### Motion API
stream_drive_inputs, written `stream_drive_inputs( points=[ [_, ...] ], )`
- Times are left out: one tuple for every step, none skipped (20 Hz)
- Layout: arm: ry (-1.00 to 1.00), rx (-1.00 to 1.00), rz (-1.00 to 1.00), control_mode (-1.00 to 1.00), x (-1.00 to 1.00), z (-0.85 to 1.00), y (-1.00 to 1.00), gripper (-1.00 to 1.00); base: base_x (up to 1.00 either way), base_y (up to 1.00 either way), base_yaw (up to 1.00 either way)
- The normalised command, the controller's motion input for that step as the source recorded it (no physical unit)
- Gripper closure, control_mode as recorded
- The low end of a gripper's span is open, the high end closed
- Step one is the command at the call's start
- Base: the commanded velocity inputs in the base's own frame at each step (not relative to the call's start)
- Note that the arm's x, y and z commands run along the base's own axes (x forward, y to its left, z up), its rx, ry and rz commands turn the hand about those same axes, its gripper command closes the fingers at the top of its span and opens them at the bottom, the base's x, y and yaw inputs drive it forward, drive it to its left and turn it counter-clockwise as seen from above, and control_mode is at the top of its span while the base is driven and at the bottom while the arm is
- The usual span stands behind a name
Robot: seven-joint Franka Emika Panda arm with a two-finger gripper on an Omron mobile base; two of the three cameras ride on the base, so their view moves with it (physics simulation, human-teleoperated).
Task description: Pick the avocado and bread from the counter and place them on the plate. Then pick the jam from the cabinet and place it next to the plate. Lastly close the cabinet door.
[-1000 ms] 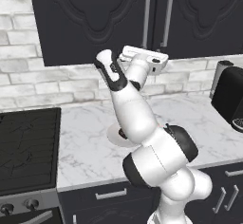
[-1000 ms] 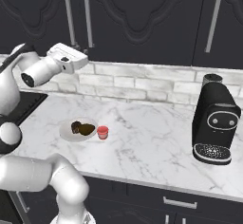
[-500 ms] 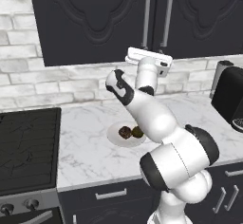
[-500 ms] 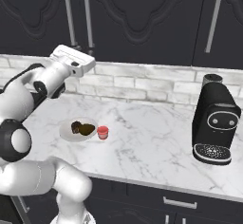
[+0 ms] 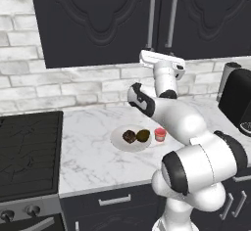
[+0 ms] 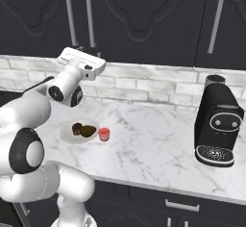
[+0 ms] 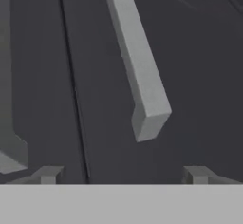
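Around: I see a black coffee machine [image 6: 218,125] at the far right of the counter [image 6: 153,149], a stove [image 5: 27,151] at the left | Task things: bread [image 5: 129,136] and avocado [image 5: 143,135] lie on the plate [image 5: 119,143], jam [image 5: 160,134] just beside it, all well below the gripper [image 5: 159,55] | Gripper: raised at the cabinet [image 5: 98,19], doors closed, fingertips [image 7: 47,174] spread and empty before a silver handle [image 7: 137,71].

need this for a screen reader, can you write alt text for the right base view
A white robot arm reaches up to closed dark cabinet doors. Below on the marble counter, a white plate holds bread and avocado, with a red jam jar beside it.
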Motion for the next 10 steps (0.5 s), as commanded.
stream_drive_inputs(
  points=[
    [0.0,0.0,0.07,-1.0,1.0,-0.57,-0.46,-1.0,0.0,0.0,0.0],
    [0.0,0.0,0.06,-1.0,1.0,-0.65,-0.43,-1.0,0.0,0.0,0.0],
    [0.0,0.0,0.05,-1.0,1.0,-0.67,-0.41,-1.0,0.0,0.0,0.0],
    [0.0,0.0,0.05,-1.0,1.0,-0.68,-0.4,-1.0,0.0,0.0,0.0],
    [0.01,0.0,0.05,-1.0,1.0,-0.68,-0.39,-1.0,0.0,0.0,0.0],
    [0.01,0.0,0.05,-1.0,1.0,-0.68,-0.36,-1.0,0.0,0.0,0.0],
    [0.02,0.0,0.05,-1.0,1.0,-0.64,-0.39,-1.0,0.0,0.0,0.0],
    [0.03,0.0,0.06,-1.0,1.0,-0.6,-0.41,-1.0,0.0,0.0,0.0],
    [0.03,0.0,0.05,-1.0,1.0,-0.59,-0.41,-1.0,0.0,0.0,0.0],
    [0.02,0.0,0.04,-1.0,1.0,-0.58,-0.4,-1.0,0.0,0.0,0.0]
  ],
)
